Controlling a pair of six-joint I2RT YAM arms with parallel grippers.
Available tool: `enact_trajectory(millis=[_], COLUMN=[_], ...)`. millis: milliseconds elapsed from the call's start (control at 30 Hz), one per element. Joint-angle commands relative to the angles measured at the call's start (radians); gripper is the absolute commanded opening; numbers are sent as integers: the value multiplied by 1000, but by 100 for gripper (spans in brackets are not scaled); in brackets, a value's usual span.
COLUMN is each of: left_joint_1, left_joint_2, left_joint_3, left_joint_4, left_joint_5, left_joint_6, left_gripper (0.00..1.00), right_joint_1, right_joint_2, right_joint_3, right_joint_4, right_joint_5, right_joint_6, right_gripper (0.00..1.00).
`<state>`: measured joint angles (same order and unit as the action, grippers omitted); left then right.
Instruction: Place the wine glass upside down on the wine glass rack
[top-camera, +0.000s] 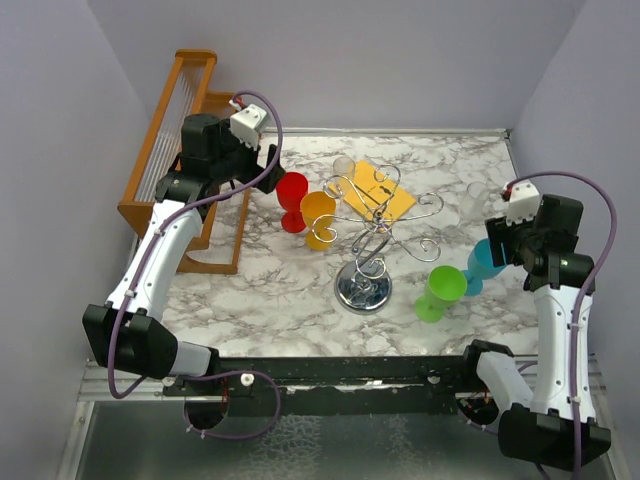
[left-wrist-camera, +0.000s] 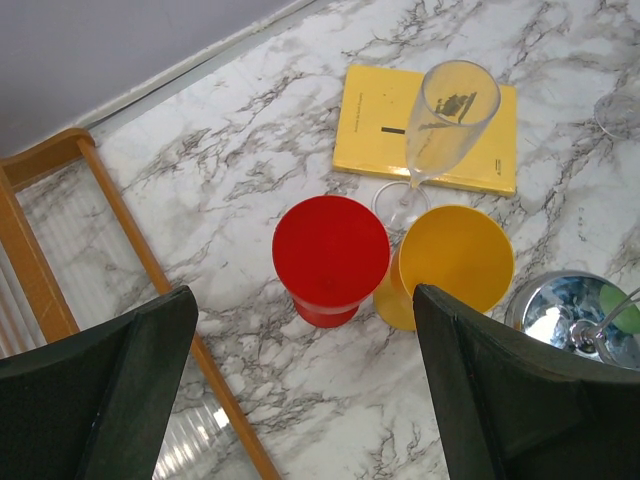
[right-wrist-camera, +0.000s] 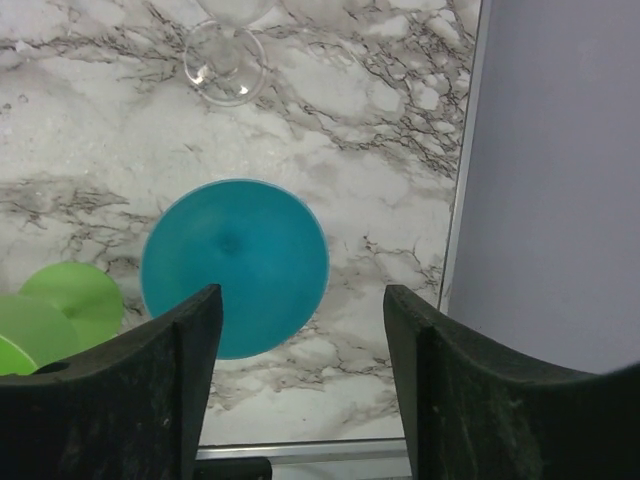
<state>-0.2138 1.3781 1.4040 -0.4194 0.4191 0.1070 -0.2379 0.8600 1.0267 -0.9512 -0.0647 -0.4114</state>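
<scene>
- The teal wine glass (right-wrist-camera: 235, 265) stands upright on the marble table (top-camera: 280, 290) near its right edge, just beside a green glass (top-camera: 445, 283).
- The right gripper (right-wrist-camera: 302, 310) hangs over the teal wine glass. Its jaws are apart and no clamping shows.
- The wine glass rack (top-camera: 362, 288) stands mid-table, well apart from the teal wine glass, with no glass hung on it.
- The left gripper (left-wrist-camera: 305, 400) is spread wide above a red glass (left-wrist-camera: 330, 250) and a yellow glass (left-wrist-camera: 455, 255).
</scene>
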Motion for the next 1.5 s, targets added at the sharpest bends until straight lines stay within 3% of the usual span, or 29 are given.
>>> enact_trajectory(millis=[0,667,800,900,1233,1467], left_joint_1=[-8,-19,-23,-24,-23,-13], left_joint_2=[-28,51,59,60,41,10], left_joint_3=[4,69,75,75,73,97], left_joint_4=[18,-24,-29,-29,-13,-7], left_joint_5=[-3,-13,-9,-12,-67,-104], left_joint_6=[7,25,32,35,28,-6], left_gripper=[92,93,93,93,97,99], right_joint_1=[-6,-6,-5,-6,-6,-6], right_joint_2=[38,192,200,201,161,272], right_joint_3=[-4,-58,-63,-50,93,435], right_joint_4=[-6,106,112,112,217,195], right_joint_5=[33,55,40,27,354,245], right_joint_6=[8,0,-1,0,-106,-81], right_gripper=[61,32,19,2,1,1])
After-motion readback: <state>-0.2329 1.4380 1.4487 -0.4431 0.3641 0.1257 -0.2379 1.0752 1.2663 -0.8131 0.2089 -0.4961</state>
